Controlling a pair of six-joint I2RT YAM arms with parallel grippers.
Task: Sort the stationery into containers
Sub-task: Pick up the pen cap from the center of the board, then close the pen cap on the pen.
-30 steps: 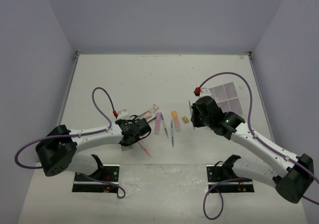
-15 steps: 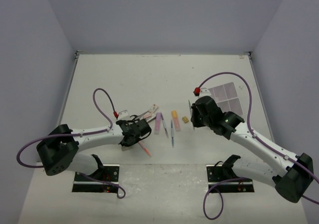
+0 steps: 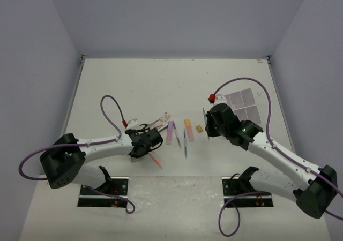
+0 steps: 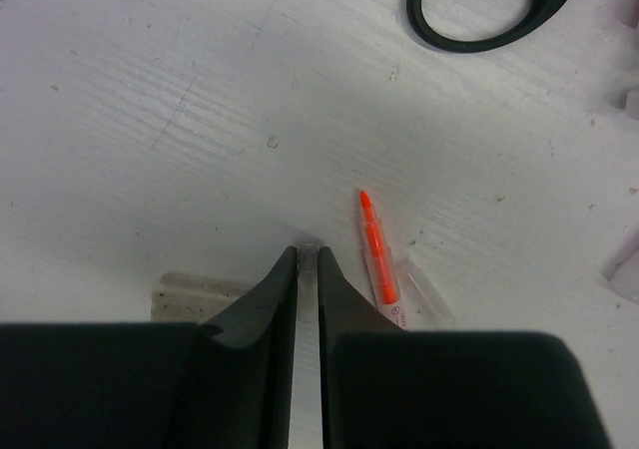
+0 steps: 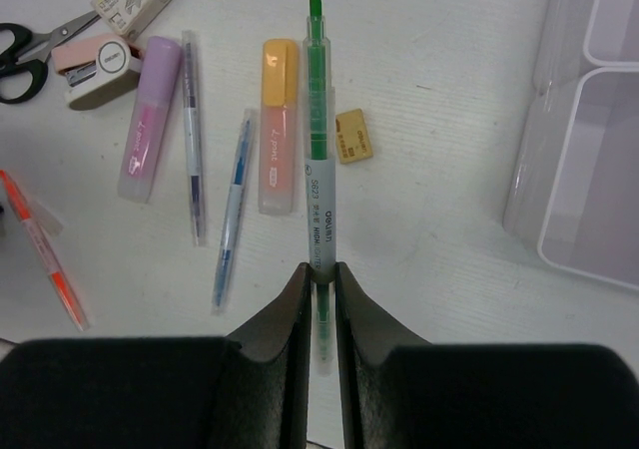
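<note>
pen [image 5: 319,150], green, barrel lettering reads deli

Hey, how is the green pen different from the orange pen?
The green pen is pinched in the right gripper; the orange pen lies loose on the table. The green pen runs straight out from the gripper; the orange pen lies slanted. Both are slim.
</note>
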